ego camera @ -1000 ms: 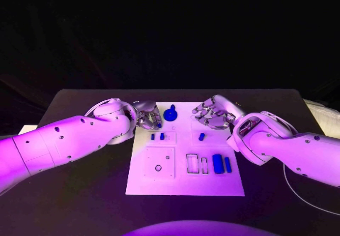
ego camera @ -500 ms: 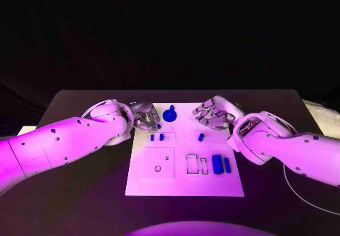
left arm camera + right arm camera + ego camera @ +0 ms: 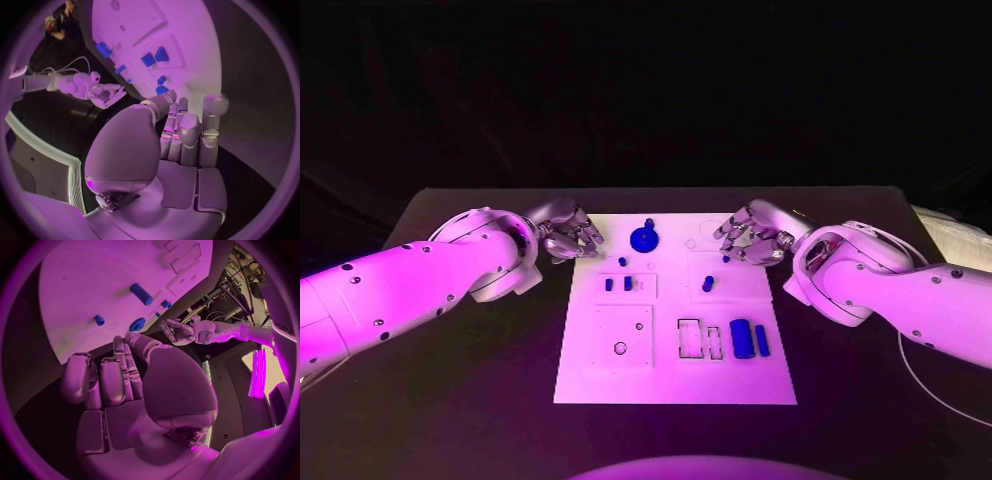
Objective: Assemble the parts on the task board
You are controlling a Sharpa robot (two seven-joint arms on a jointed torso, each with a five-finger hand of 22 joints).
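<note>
One task board (image 3: 678, 380), two hands.
Hands: left hand (image 3: 568, 238), right hand (image 3: 753, 236). Small blue parts (image 3: 741, 336): about seven show.

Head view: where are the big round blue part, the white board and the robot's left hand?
big round blue part (image 3: 646, 239), head view, its round body.
task board (image 3: 678, 375), head view, bare near end.
left hand (image 3: 568, 238), head view, its middle.

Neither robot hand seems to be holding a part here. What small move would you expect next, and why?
Probably the right robot hand lowers toward the small blue part just inboard of it. Both it and the left robot hand hover at the task board's far corners holding nothing, and that loose part lies nearest.
</note>
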